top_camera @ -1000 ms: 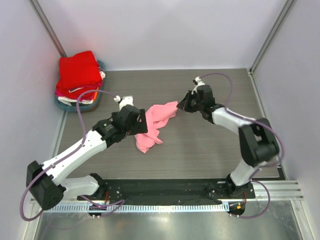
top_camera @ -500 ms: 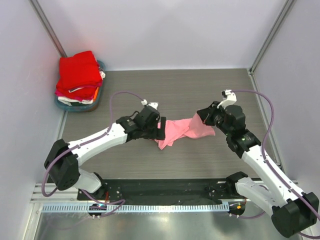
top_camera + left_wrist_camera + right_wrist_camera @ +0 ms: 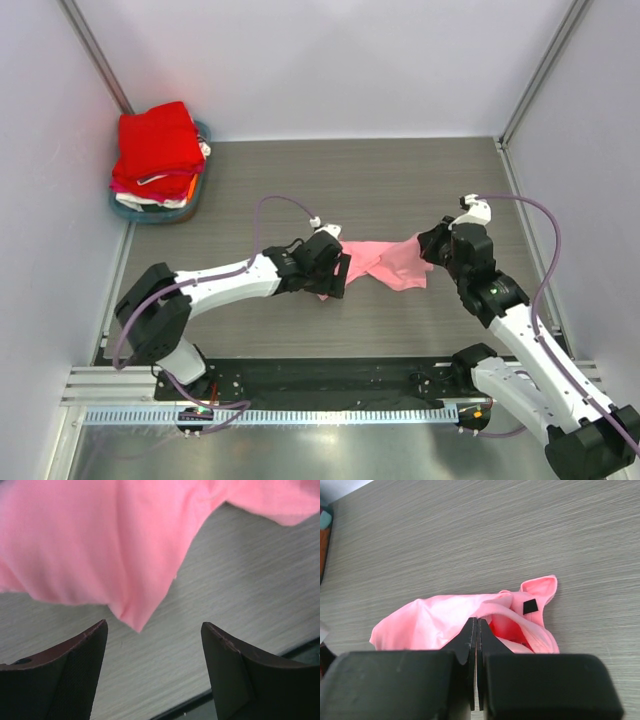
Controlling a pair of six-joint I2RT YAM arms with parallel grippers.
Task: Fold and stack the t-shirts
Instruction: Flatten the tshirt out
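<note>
A light pink t-shirt (image 3: 385,262) lies crumpled on the grey wood table between the two grippers. My right gripper (image 3: 428,246) is shut on its right edge; in the right wrist view the jaws (image 3: 477,621) pinch a fold of the cloth (image 3: 430,622), and the black neck label (image 3: 530,606) shows beside them. My left gripper (image 3: 338,275) is at the shirt's left end. In the left wrist view it (image 3: 154,627) is open and empty, with a corner of the pink cloth (image 3: 100,540) just beyond its fingertips. Folded shirts, a bright red one (image 3: 155,140) on top, are stacked at the far left.
The stack sits on a shallow teal tray (image 3: 160,216) in the far left corner against the wall. Walls close in the table on the left, back and right. The black base rail (image 3: 330,378) runs along the near edge.
Both grippers have moved right and nearer, the right one dragging the pink shirt to just right of the table's middle. The left gripper now stands open, off the cloth; the right stays shut on it.
</note>
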